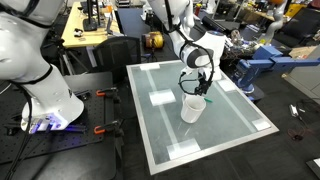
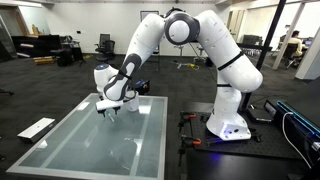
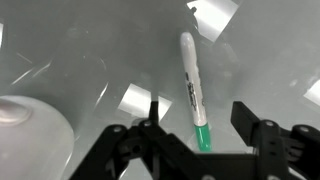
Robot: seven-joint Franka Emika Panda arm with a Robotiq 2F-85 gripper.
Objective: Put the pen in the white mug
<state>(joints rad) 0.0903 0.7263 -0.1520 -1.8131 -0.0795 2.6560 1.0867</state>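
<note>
The pen [image 3: 189, 80] has a white body and a green end, and it lies flat on the glass table top [image 3: 90, 60]. In the wrist view my gripper [image 3: 198, 125] is open, with one finger on each side of the pen's green end and nothing held. The white mug [image 3: 30, 135] stands upright close by, at the lower left of the wrist view. In both exterior views the gripper [image 1: 197, 88] [image 2: 111, 104] hangs low over the table right beside the mug [image 1: 193, 109] [image 2: 131, 97]. The pen can just be made out there.
The glass-topped table [image 1: 235, 135] has a silver-grey frame, and bright ceiling-light reflections lie on it. The robot base [image 2: 228, 125] stands at the table's side. Desks, chairs and lab equipment stand around the room beyond the table.
</note>
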